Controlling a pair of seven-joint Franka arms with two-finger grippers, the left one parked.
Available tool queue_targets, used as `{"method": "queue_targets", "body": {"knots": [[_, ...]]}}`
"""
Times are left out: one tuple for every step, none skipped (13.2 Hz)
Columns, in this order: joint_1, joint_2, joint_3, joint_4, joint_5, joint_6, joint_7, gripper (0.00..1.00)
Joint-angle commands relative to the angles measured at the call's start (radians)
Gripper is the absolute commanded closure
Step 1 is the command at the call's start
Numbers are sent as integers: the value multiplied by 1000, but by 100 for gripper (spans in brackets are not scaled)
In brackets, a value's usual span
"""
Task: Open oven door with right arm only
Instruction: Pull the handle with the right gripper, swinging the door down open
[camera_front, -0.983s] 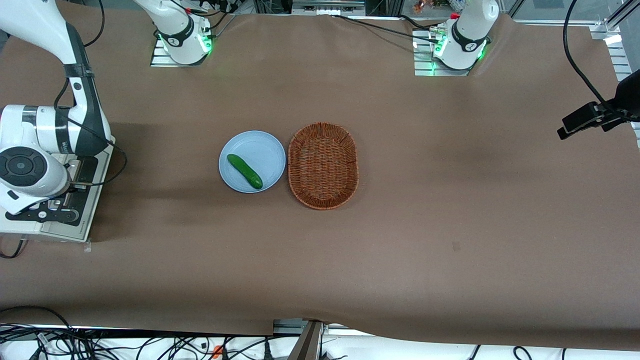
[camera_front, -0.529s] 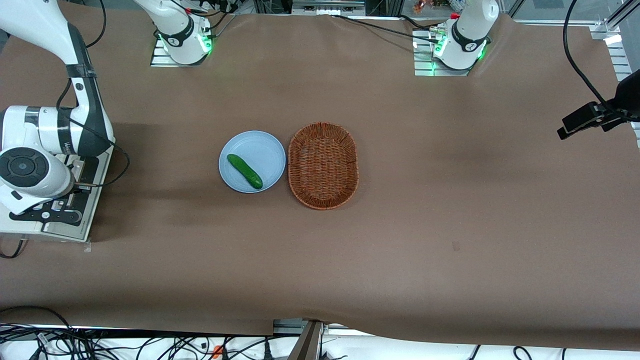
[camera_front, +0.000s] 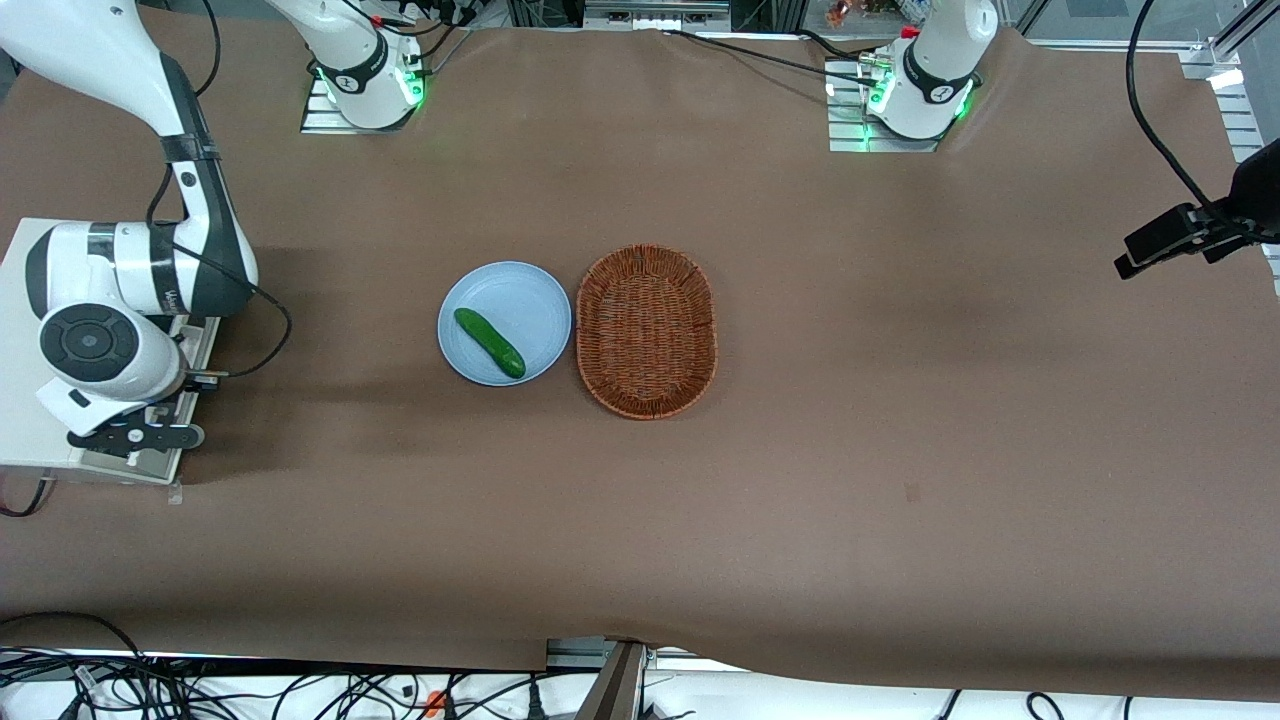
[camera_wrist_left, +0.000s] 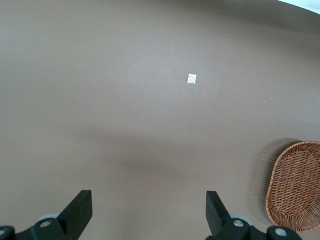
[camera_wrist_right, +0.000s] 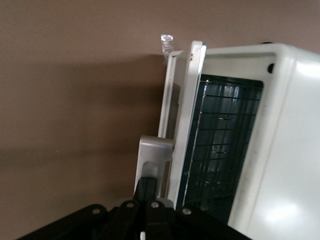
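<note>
The cream-white oven (camera_front: 25, 340) stands at the working arm's end of the table. In the right wrist view the oven door (camera_wrist_right: 186, 100) stands ajar, its top edge tilted away from the oven body (camera_wrist_right: 285, 150), with the wire rack (camera_wrist_right: 220, 145) showing through the gap. The silver handle (camera_wrist_right: 152, 155) sticks out from the door. My right arm's wrist cap (camera_front: 90, 343) hovers over the door. My gripper (camera_wrist_right: 146, 189) has its fingers pressed together, with the tips tucked in at the handle. In the front view the door and the fingers are mostly hidden under the arm.
A blue plate (camera_front: 535, 295) holding a green cucumber (camera_front: 489, 343) lies mid-table, beside a brown wicker basket (camera_front: 647, 330), which also shows in the left wrist view (camera_wrist_left: 295, 185). A black gripper shows at the parked arm's end.
My right arm's wrist has moved toward the parked arm's end, away from the oven body. More of the oven's cream top now shows.
</note>
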Motion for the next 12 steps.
{"method": "queue_targets", "body": {"knots": [[-7,59,-5,17,11,28,11,100],[-4,68,-5,18,15,47,11,100],[-2,80,-5,21,15,55,11,100],[0,97,-5,24,13,57,10,100],[0,117,-5,43,13,61,7,100],[-2,134,-5,58,13,61,-1,100],[0,152,-5,70,13,61,-1,100],[1,169,-5,86,13,61,2,100],[6,182,-5,92,12,61,1,100],[6,191,-5,92,10,64,-1,100],[4,198,-7,92,7,68,-2,100],[4,214,-7,92,4,80,-2,100]]}}
